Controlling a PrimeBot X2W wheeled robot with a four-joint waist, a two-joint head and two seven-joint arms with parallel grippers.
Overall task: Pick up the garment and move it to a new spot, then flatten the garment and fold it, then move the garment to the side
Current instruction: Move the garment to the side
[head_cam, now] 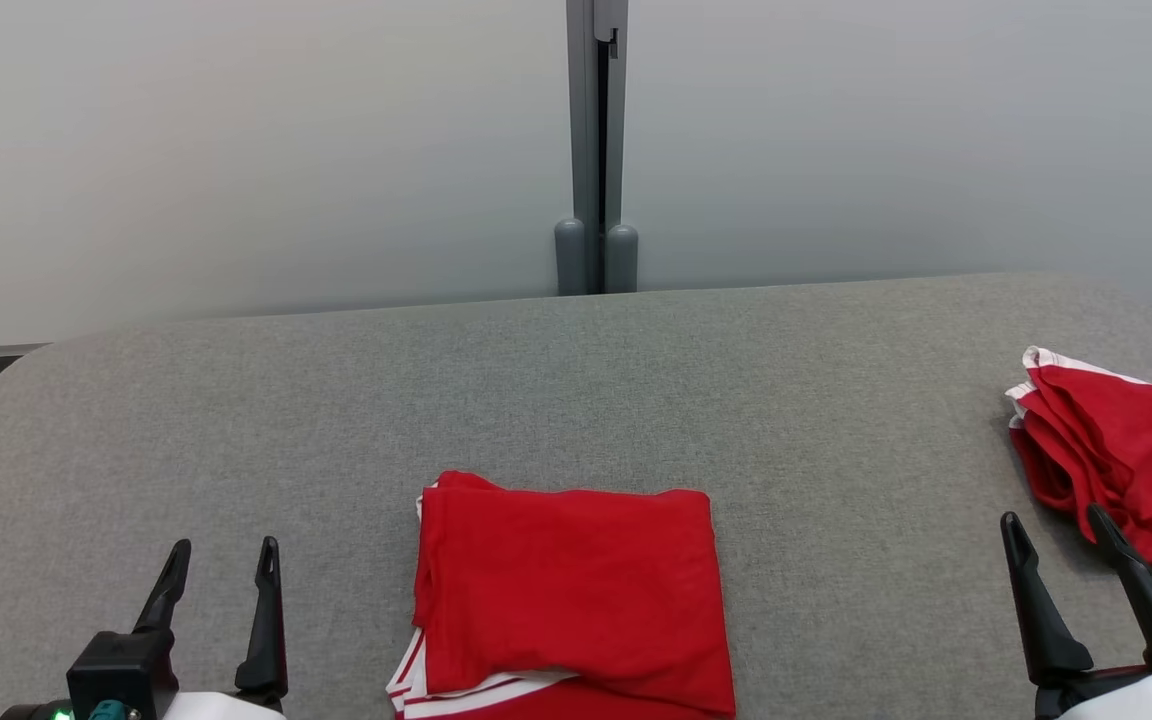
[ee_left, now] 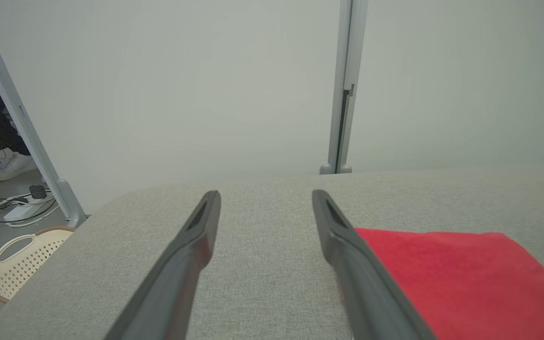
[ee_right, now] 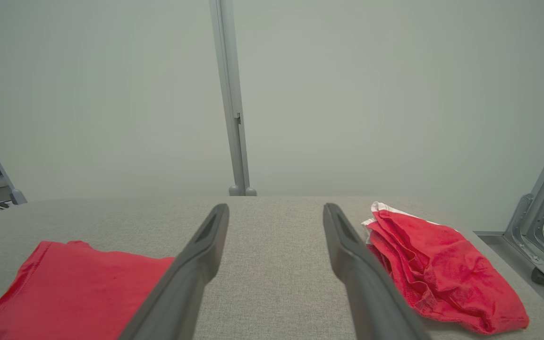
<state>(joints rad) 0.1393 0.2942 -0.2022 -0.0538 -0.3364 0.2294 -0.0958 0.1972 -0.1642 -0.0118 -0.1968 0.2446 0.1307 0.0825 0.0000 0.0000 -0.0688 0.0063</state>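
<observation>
**Clerk:** Item one, the task's thing?

**Checker:** Folded red garment point(head_cam: 571, 590), white trim showing at its near left corner. It lies flat on the grey table point(head_cam: 336, 400), straight in front of the grey post point(head_cam: 596, 150) and on the side nearest the robot. It looks squared off, so I judge the folding done and the move aside not yet made.

**Clerk:** Item two?

**Checker:** A second red garment point(head_cam: 1116, 460), loosely heaped. It is right of the post at the table's edge, well apart from item one. That is probably the set-aside spot, which would explain the bare cloth between them.

**Clerk:** Item three, left gripper point(head_cam: 224, 547)?

**Checker:** Left of the post and on the near side, beside the folded garment without touching it. The fingers are spread with nothing between them, pointing toward the post's wall.

**Clerk:** Item four, right gripper point(head_cam: 1052, 516)?

**Checker:** Right of the post and on the near side, close to the heaped garment. The fingers are parted and hold nothing. The forearm sits low and the tips lean slightly left.

**Clerk:** Reason for the pose?

**Checker:** Both arms flank the folded piece and are drawn back. I read it as a rest stance before a two-sided pickup.
</observation>
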